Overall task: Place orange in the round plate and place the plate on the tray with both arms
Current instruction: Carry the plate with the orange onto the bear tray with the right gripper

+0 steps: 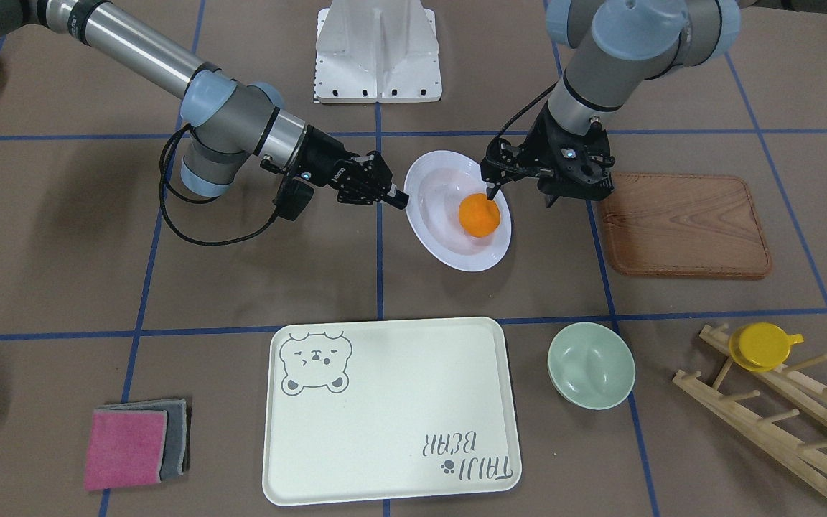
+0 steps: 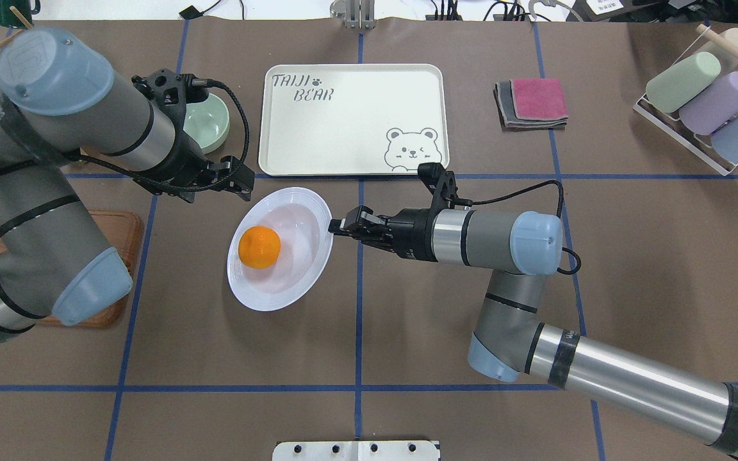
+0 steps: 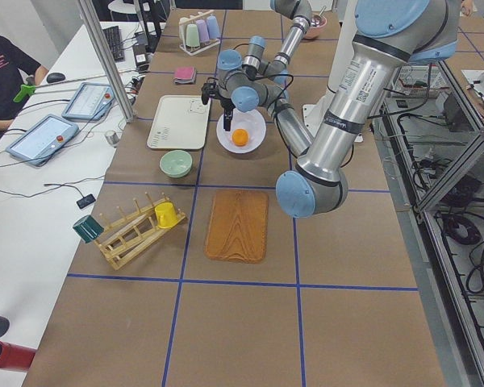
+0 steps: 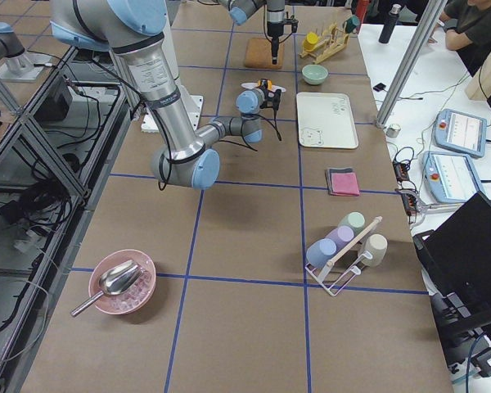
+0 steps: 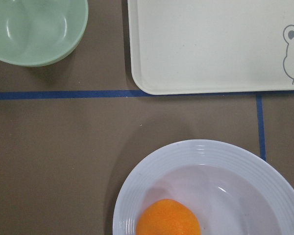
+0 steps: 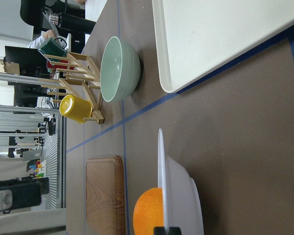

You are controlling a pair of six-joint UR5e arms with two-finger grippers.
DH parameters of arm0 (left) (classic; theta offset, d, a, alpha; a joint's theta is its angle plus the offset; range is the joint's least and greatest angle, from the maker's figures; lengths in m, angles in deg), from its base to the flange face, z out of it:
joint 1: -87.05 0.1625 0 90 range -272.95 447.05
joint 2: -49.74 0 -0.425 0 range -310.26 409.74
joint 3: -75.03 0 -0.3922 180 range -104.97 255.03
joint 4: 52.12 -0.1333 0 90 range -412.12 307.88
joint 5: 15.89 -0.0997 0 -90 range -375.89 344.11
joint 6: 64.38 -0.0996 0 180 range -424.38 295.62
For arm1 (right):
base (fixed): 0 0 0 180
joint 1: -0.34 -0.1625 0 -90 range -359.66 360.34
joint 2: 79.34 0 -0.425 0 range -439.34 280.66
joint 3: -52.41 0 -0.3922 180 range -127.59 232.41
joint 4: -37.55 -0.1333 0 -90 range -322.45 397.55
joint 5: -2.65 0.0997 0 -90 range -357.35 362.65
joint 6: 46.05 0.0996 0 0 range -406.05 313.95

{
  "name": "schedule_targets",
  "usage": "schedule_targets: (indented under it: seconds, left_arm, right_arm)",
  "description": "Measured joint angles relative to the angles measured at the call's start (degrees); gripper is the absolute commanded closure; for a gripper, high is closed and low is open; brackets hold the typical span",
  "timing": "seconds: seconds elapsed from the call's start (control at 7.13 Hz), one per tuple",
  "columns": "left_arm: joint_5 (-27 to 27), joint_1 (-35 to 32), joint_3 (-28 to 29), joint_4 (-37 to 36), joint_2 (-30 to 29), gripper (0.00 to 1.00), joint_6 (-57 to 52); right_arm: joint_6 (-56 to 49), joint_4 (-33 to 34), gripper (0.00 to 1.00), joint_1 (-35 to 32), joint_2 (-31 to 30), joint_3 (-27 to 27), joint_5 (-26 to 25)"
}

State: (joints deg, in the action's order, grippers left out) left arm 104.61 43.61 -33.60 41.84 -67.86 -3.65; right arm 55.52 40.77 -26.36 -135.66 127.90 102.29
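Tray (image 2: pixel 356 115) lies flat on the tabletop (image 2: pixel 407 320), with the round plate (image 2: pixel 298 256) near it but apart. The right arm (image 2: pixel 491 240) stretches low and level, and the right gripper (image 2: pixel 337 226) has its jaws clenched on the plate's rim. The left gripper (image 1: pixel 521 195) points down at the opposite rim, jaws spread, one finger beside the orange (image 2: pixel 259 247) in the well.

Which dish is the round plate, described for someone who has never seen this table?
Start at the large cream tray with the bear drawing. Just on the robot's side of it lies the round plate. It is glossy white, wide and shallow, with a ridged rim, and holds the orange, unlike the smaller, deeper pale-green bowl beside the tray.
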Motion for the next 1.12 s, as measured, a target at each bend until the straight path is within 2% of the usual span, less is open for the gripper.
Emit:
schedule_targets:
  seconds: [0.42,0.84,1.12]
  left_arm:
    - [0.8,-1.8,-0.6,0.0,1.8,0.03,-2.8]
    - [5.4,-9.5,-1.4,-0.1,7.9,0.03,-15.2]
    - [6.4,-12.5,-1.4,0.0,10.3,0.03,-21.0]
  right_arm:
    - [3.0,-1.3,1.0,-0.5,0.2,0.0,-5.5]
    - [6.3,-1.5,1.0,-2.0,0.6,-1.3,-15.1]
    - [8.3,-1.1,1.0,-2.3,1.3,-4.7,-22.3]
